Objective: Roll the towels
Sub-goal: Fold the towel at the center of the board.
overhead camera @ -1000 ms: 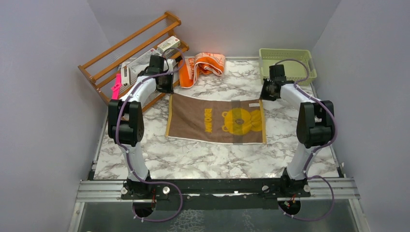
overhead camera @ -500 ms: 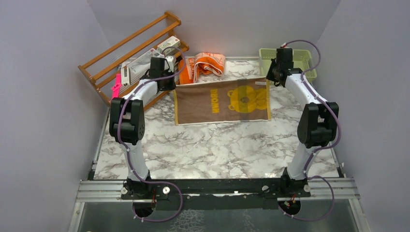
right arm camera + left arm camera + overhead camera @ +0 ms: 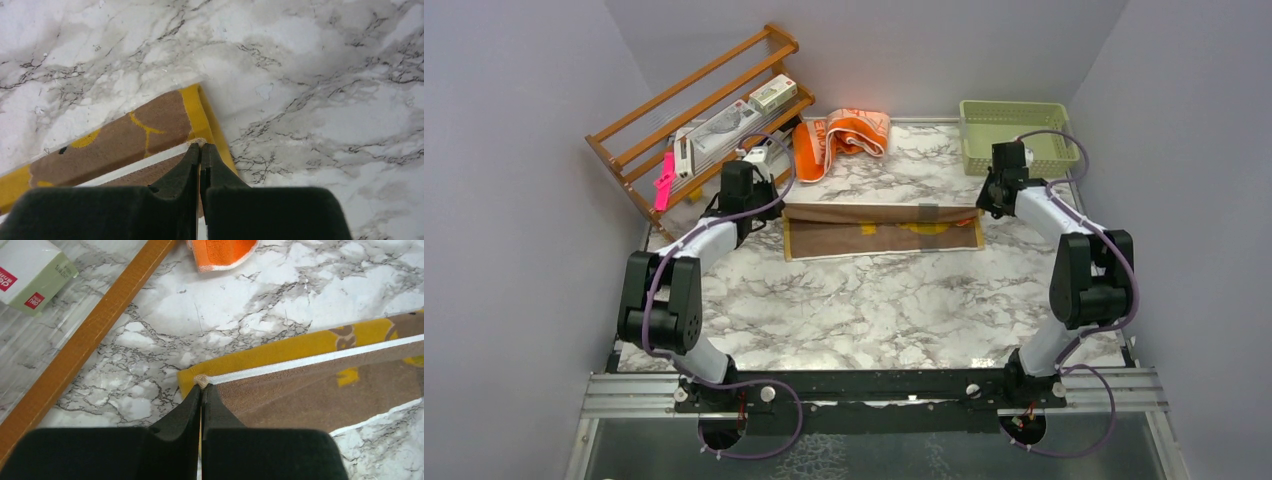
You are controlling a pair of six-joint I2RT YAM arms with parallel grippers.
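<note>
A brown towel [image 3: 884,232] with a mustard-yellow border and bear print lies folded into a narrow strip mid-table. My left gripper [image 3: 782,208] is shut on its left corner, seen close up in the left wrist view as a pinched tip of the brown towel [image 3: 320,385] between the left gripper's [image 3: 201,385] closed fingers. At the strip's right end my right gripper [image 3: 982,208] is shut on the other corner; the right wrist view shows the right gripper [image 3: 200,146] on the towel's [image 3: 125,135] white-edged fold. An orange and peach towel [image 3: 844,135] lies crumpled at the back, and the orange towel's [image 3: 222,251] edge shows in the left wrist view.
A wooden rack [image 3: 694,100] with boxes [image 3: 771,92] leans at the back left, its rail [image 3: 85,340] close to my left gripper. A pink object [image 3: 664,178] lies by the rack. A green basket [image 3: 1016,130] stands at the back right.
Both grippers lifted the towel by its far corners, carried it towards the back, then came back towards the front. The towel went from lying flat to a folded narrow strip.
</note>
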